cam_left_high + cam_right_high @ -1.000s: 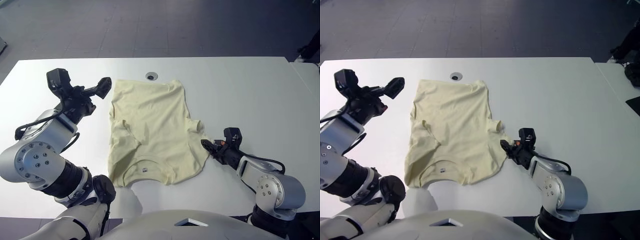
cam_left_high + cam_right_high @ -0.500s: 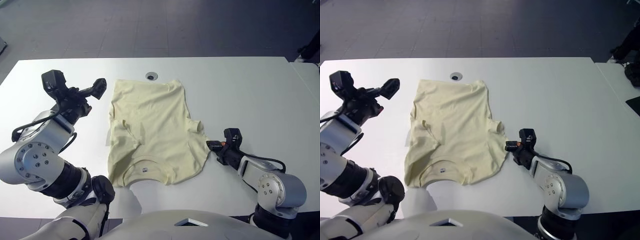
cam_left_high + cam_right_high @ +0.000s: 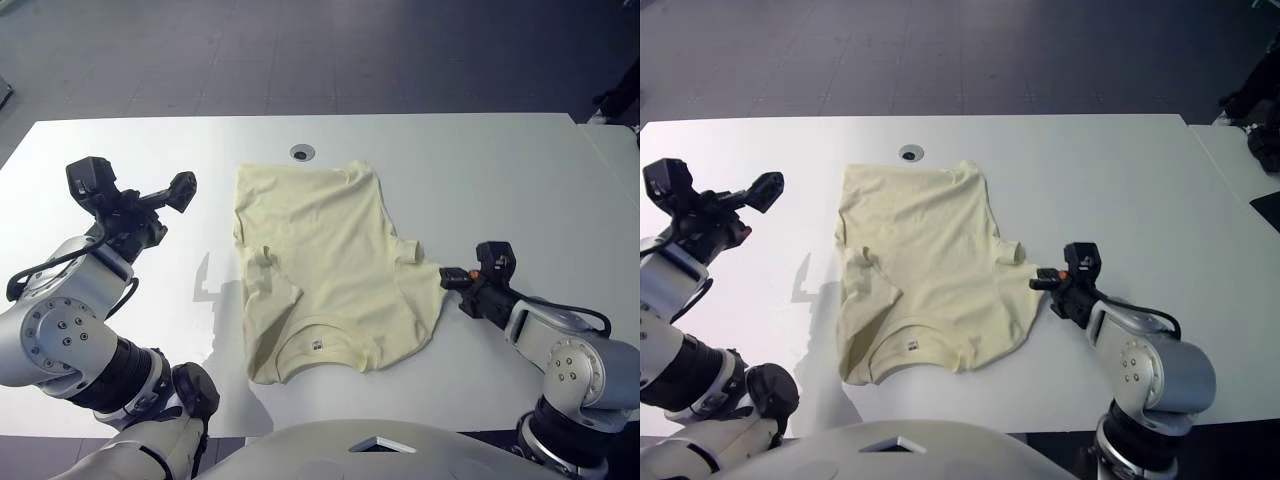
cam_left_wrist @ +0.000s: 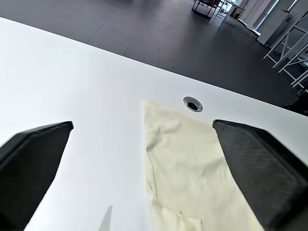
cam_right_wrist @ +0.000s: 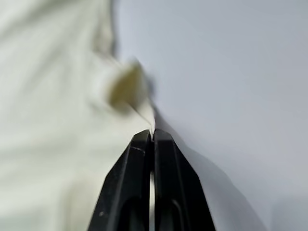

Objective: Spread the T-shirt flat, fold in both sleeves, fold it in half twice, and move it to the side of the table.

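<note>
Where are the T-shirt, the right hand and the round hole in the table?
T-shirt (image 3: 330, 250), left eye view, middle of the cloth.
right hand (image 3: 446, 273), left eye view, between its fingertips, at the cloth's edge.
round hole (image 3: 302, 152), left eye view, its centre.

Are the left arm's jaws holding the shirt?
No, the left jaws stand wide open above the table, apart from the shirt.
</note>
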Controlling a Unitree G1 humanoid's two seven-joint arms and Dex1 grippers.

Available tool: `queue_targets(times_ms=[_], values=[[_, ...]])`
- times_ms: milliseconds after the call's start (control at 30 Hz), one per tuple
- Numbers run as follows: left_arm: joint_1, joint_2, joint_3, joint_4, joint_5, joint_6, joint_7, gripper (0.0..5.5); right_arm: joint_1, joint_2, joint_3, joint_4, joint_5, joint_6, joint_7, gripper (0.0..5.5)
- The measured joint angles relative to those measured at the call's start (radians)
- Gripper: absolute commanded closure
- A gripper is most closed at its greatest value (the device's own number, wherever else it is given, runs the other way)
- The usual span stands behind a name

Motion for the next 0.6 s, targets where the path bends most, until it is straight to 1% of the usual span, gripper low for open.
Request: queue_targets(times_ms=[167, 333, 367, 400, 433, 500, 533, 600], values=[[0.0, -0.001, -0.015, 0.0, 0.008, 0.0, -0.006, 0.1, -0.035, 0.098, 0.078, -0.072, 0.045, 0.027, -0.035, 5.49], [0.005, -0.01, -0.041, 0.0, 0.011, 0.002, -0.006, 0.1, -0.042, 0.183, 0.186, -0.048, 0.05, 0.027, -0.087, 5.49], [0.005, -0.01, -0.048, 0.001, 0.013, 0.002, -0.007, 0.1, -0.048, 0.208, 0.208, -0.029, 0.041, 0.027, -0.105, 5.23], [0.005, -0.011, -0.053, 0.003, 0.014, 0.002, -0.007, 0.1, -0.054, 0.223, 0.224, -0.015, 0.038, 0.026, -0.113, 5.1], [0.004, -0.013, -0.063, 0.006, 0.017, 0.003, -0.009, 0.1, -0.065, 0.23, 0.255, 0.012, 0.036, 0.026, -0.118, 4.97], [0.005, -0.013, -0.083, 0.017, 0.019, 0.005, -0.011, 0.1, -0.074, 0.232, 0.278, 0.041, 0.045, 0.027, -0.118, 4.65], [0.008, -0.012, -0.098, 0.021, 0.021, 0.008, -0.014, 0.1, -0.078, 0.232, 0.274, 0.057, 0.049, 0.027, -0.117, 4.47], [0.021, -0.009, -0.121, 0.022, 0.018, 0.011, -0.031, 0.1, -0.095, 0.233, 0.23, 0.072, 0.057, 0.027, -0.112, 4.17]])
